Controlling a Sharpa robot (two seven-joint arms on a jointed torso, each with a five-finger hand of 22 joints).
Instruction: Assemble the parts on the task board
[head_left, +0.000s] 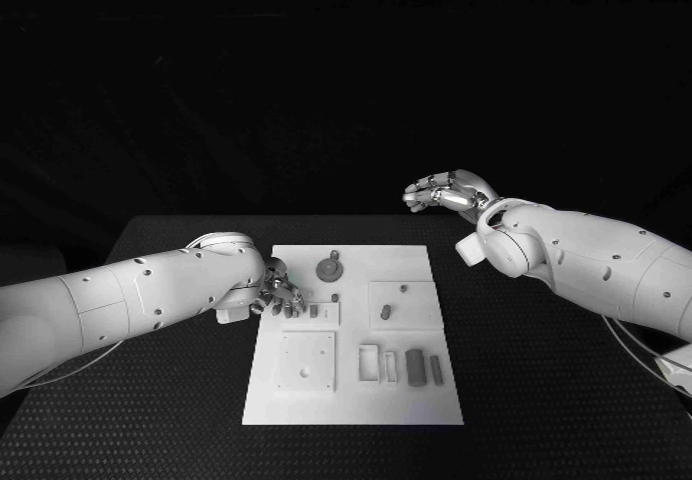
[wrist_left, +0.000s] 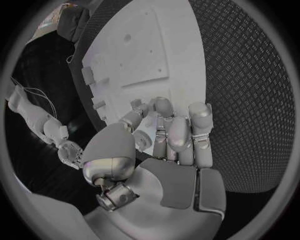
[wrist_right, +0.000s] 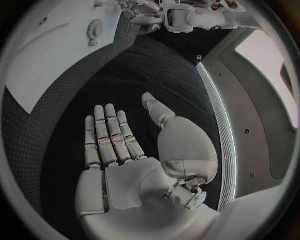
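Note:
The white task board (head_left: 353, 400) lies in the middle of the black table. My left hand (head_left: 278, 297) reaches down over the board's left edge. Its fingertips (wrist_left: 161, 106) and thumb stand close around a small grey part (wrist_left: 136, 103), but whether they grip it is hidden. More small grey parts (head_left: 315, 311) lie just beside those fingers. A grey gear (head_left: 330, 268) sits at the board's far side. My right hand (head_left: 450, 192) hangs raised beyond the board's far right corner. Its fingers (wrist_right: 107, 131) are loosely bent and hold nothing.
A raised square plate (head_left: 307, 360) sits at the board's near left, and another (head_left: 400, 303) carrying a small grey peg (head_left: 387, 312) is at mid right. Several upright grey pieces (head_left: 415, 366) stand in a row at the near right. Black table (head_left: 548, 400) surrounds the board.

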